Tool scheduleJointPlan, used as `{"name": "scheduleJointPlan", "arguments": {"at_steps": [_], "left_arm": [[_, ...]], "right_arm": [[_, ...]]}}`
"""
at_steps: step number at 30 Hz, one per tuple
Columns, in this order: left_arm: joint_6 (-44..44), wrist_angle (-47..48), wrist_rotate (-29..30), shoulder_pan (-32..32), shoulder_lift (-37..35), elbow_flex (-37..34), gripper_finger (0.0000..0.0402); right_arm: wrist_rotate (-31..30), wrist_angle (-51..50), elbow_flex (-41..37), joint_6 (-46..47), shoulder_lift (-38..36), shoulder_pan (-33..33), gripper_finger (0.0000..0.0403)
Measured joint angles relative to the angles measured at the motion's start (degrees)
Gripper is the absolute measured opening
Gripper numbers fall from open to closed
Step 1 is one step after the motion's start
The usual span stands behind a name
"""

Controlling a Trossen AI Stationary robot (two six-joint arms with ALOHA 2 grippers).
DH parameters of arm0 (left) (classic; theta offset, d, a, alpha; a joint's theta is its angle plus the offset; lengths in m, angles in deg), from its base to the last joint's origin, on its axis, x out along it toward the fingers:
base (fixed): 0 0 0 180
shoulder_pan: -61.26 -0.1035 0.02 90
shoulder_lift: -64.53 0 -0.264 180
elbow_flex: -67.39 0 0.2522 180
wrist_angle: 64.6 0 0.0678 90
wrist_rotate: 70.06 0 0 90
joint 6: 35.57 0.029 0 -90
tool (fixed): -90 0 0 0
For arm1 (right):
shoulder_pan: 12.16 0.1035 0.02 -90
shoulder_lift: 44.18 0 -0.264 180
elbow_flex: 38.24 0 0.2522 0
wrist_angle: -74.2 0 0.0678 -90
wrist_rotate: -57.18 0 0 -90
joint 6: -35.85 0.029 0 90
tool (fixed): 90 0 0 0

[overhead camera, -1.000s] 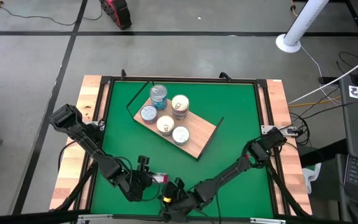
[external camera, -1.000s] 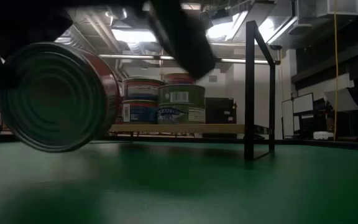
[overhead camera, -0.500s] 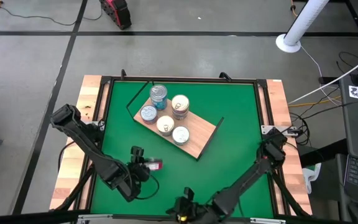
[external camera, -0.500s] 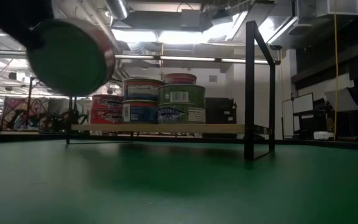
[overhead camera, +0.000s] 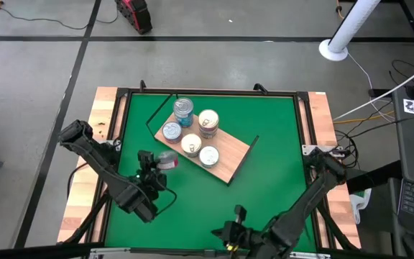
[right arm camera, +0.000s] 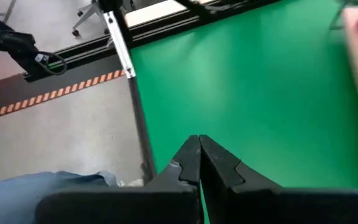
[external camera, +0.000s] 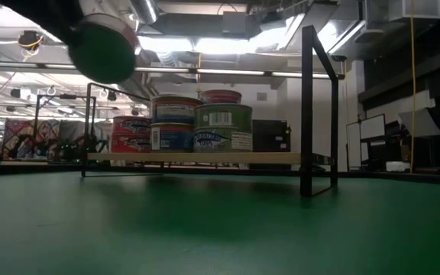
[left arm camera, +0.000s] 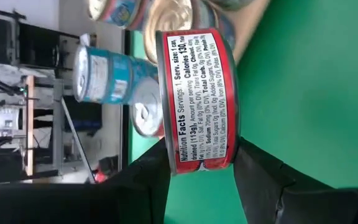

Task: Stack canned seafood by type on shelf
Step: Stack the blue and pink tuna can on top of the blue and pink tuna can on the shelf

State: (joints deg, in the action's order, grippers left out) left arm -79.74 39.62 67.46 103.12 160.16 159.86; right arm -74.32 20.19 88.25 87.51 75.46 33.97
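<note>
Surface: a green mat framed by pale wooden side rails, in a workshop with a grey floor; a white pipe stands beyond the far right corner.
Shelf: the light-brown board lies askew in the far middle of the surface, with dark uprights at its ends.
Tins already placed: five positions show from above, namely a teal-sided stack, a cream-gold lid, a silver lid, a second cream-gold lid and a second silver lid; the low view shows some are stacked two high.
Carried tin: a red-labelled tin, turned on its side so its nutrition panel faces the wrist camera, is off the surface, just short of the shelf's near left edge.
Left gripper: left gripper has its jaws pinching the red tin across its flat ends.
Right gripper: right gripper is rising and drawing back to the right over the near edge of the surface, jaws pressed together and empty.
Step in hand: judged to be the carry, bringing one more tin to the shelf.
Next move: likely needs the tin turned lid-up, then lowered squarely onto a matching red tin; which stack matches cannot be told from above.
Risk: a tilted release could let it roll or knock a neighbour.
</note>
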Motion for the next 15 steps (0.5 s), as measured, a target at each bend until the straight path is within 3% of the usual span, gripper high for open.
{"name": "scheduleJointPlan", "arguments": {"at_steps": [9, 15], "left_arm": [[7.06, -0.44, 8.8, -9.42, -0.58, -0.5, 0.0143], [12.24, -0.55, 9.41, -17.41, -0.69, -0.52, 0.0144]], "right_arm": [[-2.67, -11.77, 0.07, 0.07, -9.24, -0.79, 0.0007], [-2.9, -18.9, 0.04, 0.07, -14.54, -1.17, 0.0007]]}}
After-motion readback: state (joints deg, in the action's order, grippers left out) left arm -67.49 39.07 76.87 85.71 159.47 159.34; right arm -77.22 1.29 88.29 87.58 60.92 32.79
